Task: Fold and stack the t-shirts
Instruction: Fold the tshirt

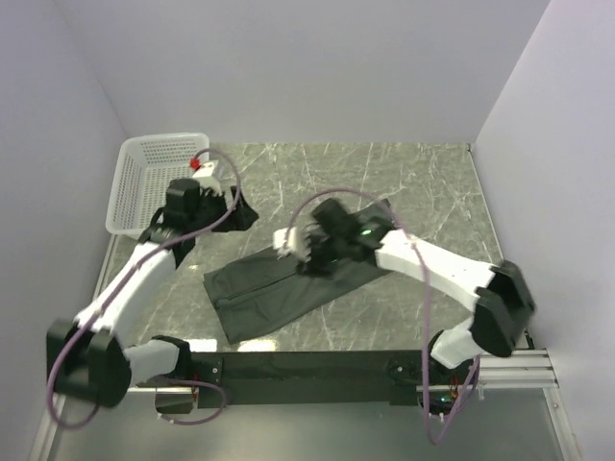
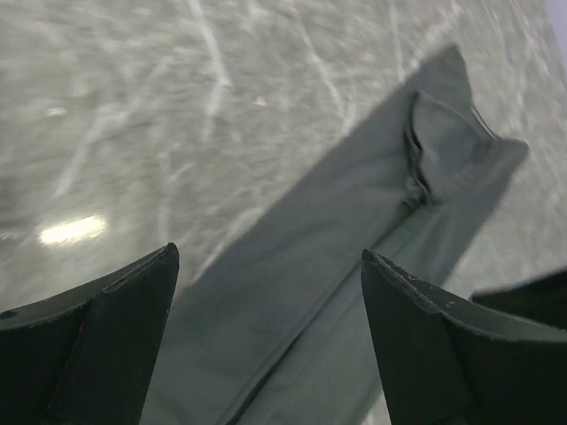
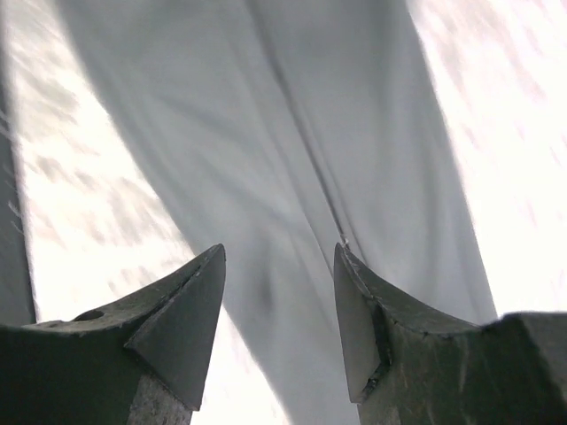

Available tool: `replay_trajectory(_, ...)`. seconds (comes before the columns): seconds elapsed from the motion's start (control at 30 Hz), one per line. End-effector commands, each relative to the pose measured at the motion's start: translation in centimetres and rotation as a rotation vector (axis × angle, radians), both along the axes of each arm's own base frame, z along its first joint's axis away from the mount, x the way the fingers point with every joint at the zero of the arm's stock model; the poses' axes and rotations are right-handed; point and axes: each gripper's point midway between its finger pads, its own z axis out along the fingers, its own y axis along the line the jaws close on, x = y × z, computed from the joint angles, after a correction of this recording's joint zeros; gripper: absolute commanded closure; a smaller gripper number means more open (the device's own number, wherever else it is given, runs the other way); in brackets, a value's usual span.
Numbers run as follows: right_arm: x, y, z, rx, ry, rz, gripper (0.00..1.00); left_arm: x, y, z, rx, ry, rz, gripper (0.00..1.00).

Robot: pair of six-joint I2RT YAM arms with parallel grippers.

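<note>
Nearest the near edge, left of its middle, lies the lower end of 1 dark grey t-shirt (image 1: 274, 288). It is seen already folded lengthwise into a long strip, and it runs diagonally toward the middle of the tabletop (image 1: 423, 192).

Over the strip's middle the right gripper (image 1: 309, 257) is moving fast, its jaws moderately parted with nothing pinched. In the right wrist view cloth and a lengthwise crease are seen below the gap.

Farther off, toward the far-left corner, the left gripper (image 1: 238, 215) hangs wide and empty, just beside a white basket (image 1: 144, 178). It is well apart from the shirt.

The cloth is judged light, limp and layered, so it is expected to sag and slip open if lifted by 1 layer. It would best be pinched at an end, through all layers, at the 2 corners.
</note>
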Motion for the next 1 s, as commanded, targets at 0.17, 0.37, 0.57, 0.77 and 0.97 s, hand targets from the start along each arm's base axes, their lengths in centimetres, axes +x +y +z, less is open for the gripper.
replay_trajectory(0.17, 6.8, -15.4, 3.7, 0.219, 0.001, -0.542, 0.43, 6.3, -12.1, -2.5, -0.039, 0.167, -0.421, 0.15)
replay_trajectory(0.37, 10.1, -24.7, 5.9, 0.431, 0.091, -0.927, 0.44, 9.5, -19.2, -8.5, 0.065, 0.285, -0.578, 0.22)
replay_trajectory(0.57, 9.9, -26.4, 4.8, 0.458, 0.156, -0.978, 0.46, 10.2, -23.6, -10.1, 0.082, 0.269, -0.673, 0.22)
replay_trajectory(0.77, 9.9, -26.4, 4.8, 0.469, 0.169, -0.983, 0.46, 10.4, -25.4, -12.8, 0.095, 0.309, -0.670, 0.23)
replay_trajectory(0.97, 9.8, -26.5, 4.8, 0.476, 0.171, -0.985, 0.46, 11.5, -26.0, -14.3, 0.125, 0.312, -0.615, 0.25)
